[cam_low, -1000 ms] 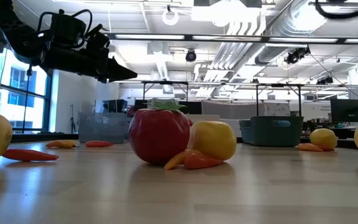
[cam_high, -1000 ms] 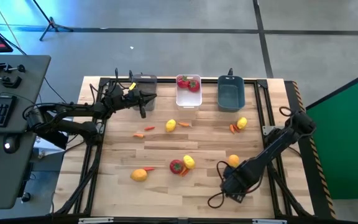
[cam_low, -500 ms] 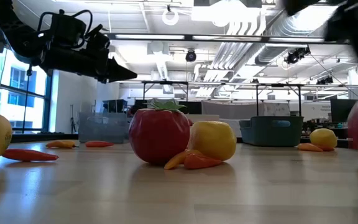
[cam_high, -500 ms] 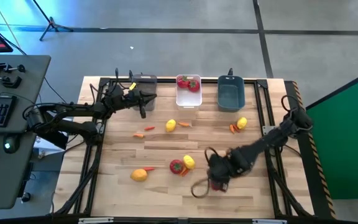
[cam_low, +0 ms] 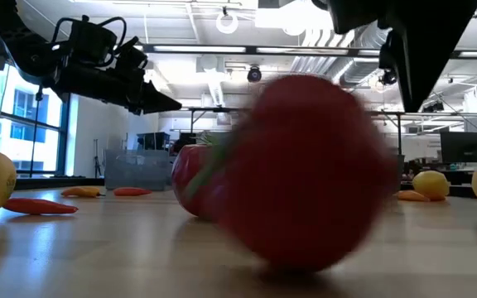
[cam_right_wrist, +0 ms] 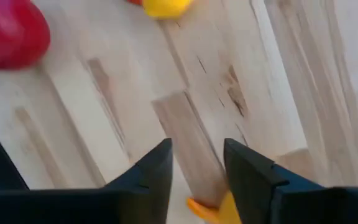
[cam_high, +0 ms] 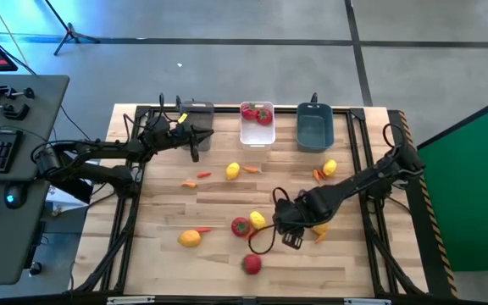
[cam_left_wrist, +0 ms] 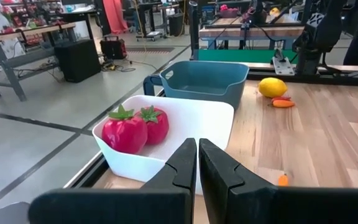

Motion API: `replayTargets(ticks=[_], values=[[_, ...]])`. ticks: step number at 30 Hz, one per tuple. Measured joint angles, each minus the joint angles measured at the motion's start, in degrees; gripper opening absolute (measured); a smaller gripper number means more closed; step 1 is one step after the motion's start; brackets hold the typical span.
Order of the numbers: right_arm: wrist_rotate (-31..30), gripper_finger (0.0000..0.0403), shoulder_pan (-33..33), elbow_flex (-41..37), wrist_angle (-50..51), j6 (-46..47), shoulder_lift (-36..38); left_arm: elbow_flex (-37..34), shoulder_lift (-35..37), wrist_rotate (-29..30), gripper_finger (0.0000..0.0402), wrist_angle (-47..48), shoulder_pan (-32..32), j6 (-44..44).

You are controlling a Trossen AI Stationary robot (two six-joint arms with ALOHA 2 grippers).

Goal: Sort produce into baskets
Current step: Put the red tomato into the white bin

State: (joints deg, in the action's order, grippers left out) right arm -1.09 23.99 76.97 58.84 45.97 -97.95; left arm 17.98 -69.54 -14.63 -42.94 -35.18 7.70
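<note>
A loose red tomato [cam_high: 251, 263] lies on the table near its front edge and shows large and blurred in the low view [cam_low: 305, 174]. My right gripper [cam_high: 286, 235] is open and empty just right of it, fingers over bare wood [cam_right_wrist: 197, 168]; the tomato shows to one side [cam_right_wrist: 11, 34]. Another tomato [cam_high: 241, 226] rests against a lemon [cam_high: 257, 220]. The grey bin [cam_high: 197, 114], the white bin [cam_high: 257, 134] holding two tomatoes, and the teal bin [cam_high: 315, 129] stand along the far edge. My left gripper [cam_high: 195, 137] waits shut by the grey bin.
Lemons lie at the front left [cam_high: 191, 238], mid-table [cam_high: 233, 170], the right [cam_high: 329, 167] and under my right arm [cam_high: 318, 225]. Small orange pieces [cam_high: 190, 183] [cam_high: 318, 175] are scattered about. A black cable [cam_high: 265, 241] loops beside my right gripper.
My right gripper has swept from the table's front right toward its left and a little farther in. A red tomato has come out from by it and rolled left to the front edge, coming into the low view from the right, blurred.
</note>
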Motion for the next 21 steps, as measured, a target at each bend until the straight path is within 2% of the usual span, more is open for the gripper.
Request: replayTargets(ticks=[5, 9, 14, 21], values=[[-4.3, 0.0201, 1.9, 0.0, -4.1, -1.0, -0.2, 0.0, 0.0, -0.2, 0.0005, 0.2, 0.0, -0.2], [-6.9, 0.0232, 2.3, 0.0, -5.3, -1.3, -0.2, 0.0, 0.0, -2.0, 0.0005, 1.9, 1.0, -1.0], [-10.1, 0.0238, 2.2, 0.0, -8.0, -4.4, -0.2, 0.0, 0.0, -3.4, 0.0005, 4.7, 4.8, -0.9], [-14.3, 0.0238, 1.8, 0.0, -13.1, -6.5, -0.2, 0.0, 0.0, -3.3, 0.0005, 10.7, 13.2, 0.6]])
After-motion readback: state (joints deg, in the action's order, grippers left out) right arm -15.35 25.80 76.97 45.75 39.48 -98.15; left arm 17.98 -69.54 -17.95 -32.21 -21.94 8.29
